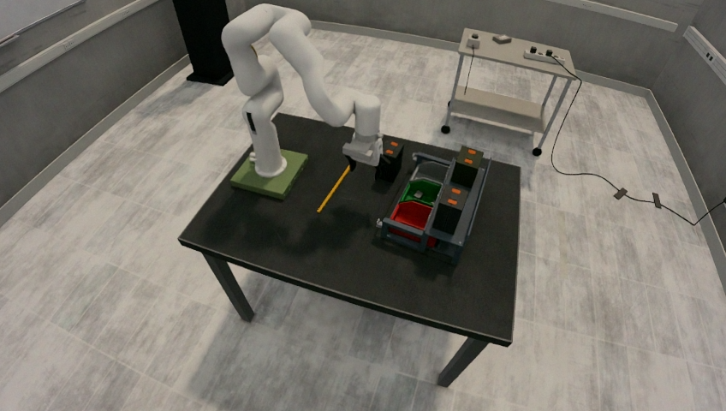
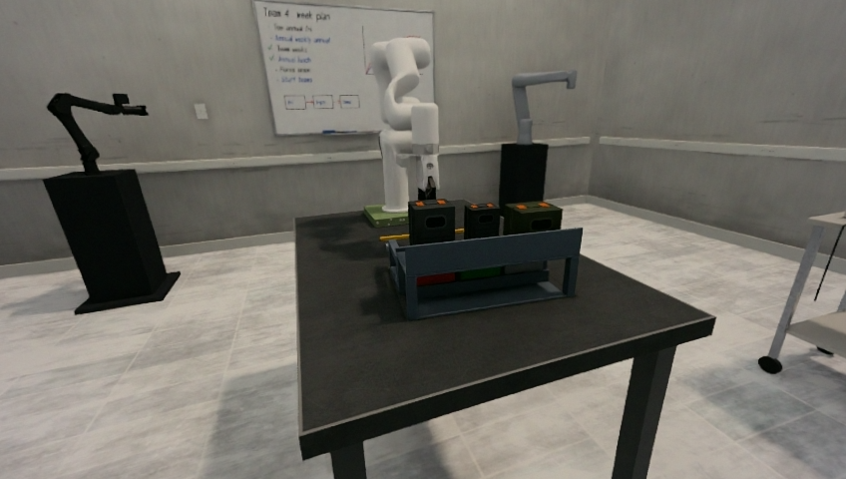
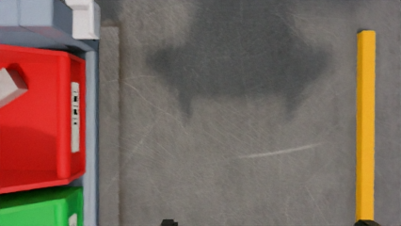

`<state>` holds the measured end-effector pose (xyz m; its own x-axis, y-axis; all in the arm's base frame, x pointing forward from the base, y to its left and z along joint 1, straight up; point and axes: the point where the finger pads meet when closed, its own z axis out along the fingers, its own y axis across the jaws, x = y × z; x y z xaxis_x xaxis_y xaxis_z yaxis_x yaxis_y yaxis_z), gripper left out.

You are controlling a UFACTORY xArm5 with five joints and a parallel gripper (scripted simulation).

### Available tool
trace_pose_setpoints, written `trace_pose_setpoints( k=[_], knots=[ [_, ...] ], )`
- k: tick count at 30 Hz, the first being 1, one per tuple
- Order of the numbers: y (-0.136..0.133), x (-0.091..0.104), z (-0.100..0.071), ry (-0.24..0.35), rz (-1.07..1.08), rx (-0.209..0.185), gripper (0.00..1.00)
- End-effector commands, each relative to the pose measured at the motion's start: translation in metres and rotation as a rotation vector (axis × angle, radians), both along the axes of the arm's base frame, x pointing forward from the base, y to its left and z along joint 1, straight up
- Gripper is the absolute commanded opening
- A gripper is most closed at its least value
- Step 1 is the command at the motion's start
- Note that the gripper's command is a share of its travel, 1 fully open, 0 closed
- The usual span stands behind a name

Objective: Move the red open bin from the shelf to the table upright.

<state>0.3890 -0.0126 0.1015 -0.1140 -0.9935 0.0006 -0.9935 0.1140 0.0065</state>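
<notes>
The red open bin (image 1: 411, 216) (image 2: 436, 277) (image 3: 38, 122) stands in the lower level of the blue-grey shelf (image 1: 458, 243) (image 2: 486, 254) (image 3: 89, 118), at its near end in the top view. A grey part (image 3: 9, 86) lies in it. A green bin (image 1: 421, 190) (image 2: 481, 273) (image 3: 38, 208) stands beside it, and a pale grey bin (image 1: 430, 167) beyond that. My gripper (image 1: 356, 165) (image 2: 427, 190) (image 3: 267, 223) is open and empty. It hangs over the table (image 1: 306, 265) between the shelf and a yellow bar (image 1: 333, 189) (image 3: 366, 122).
Two dark lidded boxes (image 1: 450, 205) (image 1: 467, 163) stand on the shelf's upper level. A third dark box (image 1: 391, 158) (image 2: 481, 220) stands on the table close to my gripper. The arm's green base (image 1: 270, 178) is at the table's far left.
</notes>
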Motion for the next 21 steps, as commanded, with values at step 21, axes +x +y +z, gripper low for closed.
trace_pose_setpoints(
  k=[21],
  knots=[
    [-0.032,0.056,0.001,-0.003,0.0,0.0,1.0]
  ],
)
